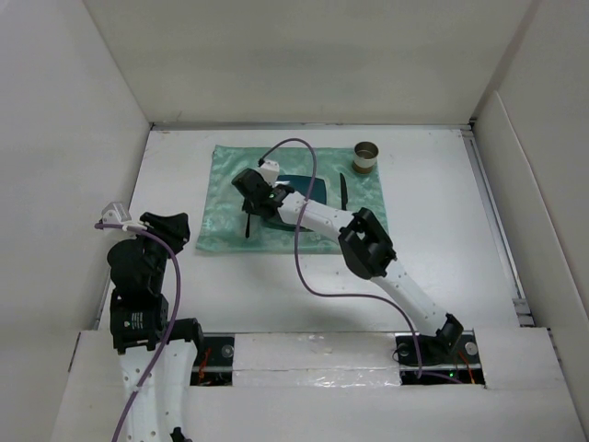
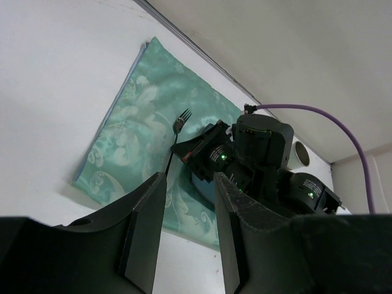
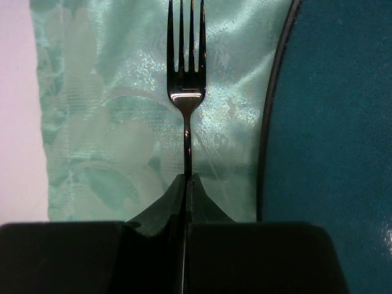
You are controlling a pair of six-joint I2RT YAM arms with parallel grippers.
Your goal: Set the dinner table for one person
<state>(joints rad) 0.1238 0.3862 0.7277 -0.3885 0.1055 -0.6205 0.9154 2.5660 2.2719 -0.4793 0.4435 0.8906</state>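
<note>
The dinner table (image 1: 442, 239) is the white surface; it also shows in the left wrist view (image 2: 55, 73). A mint-green cloth (image 1: 221, 184) lies on it with a teal plate (image 1: 294, 181) in its middle. My right gripper (image 1: 248, 210) is shut on the handle of a dark metal fork (image 3: 185, 92), just left of the plate's rim (image 3: 337, 122), low over the cloth (image 3: 110, 122). The tines point away from the jaws. The fork (image 2: 182, 116) also shows in the left wrist view. My left gripper (image 1: 170, 226) is open and empty, left of the cloth.
A dark knife (image 1: 342, 191) lies on the cloth right of the plate. A round metal cup (image 1: 366, 157) stands at the cloth's far right corner. White wall panels border the table. A purple cable (image 1: 299, 249) loops over the right arm.
</note>
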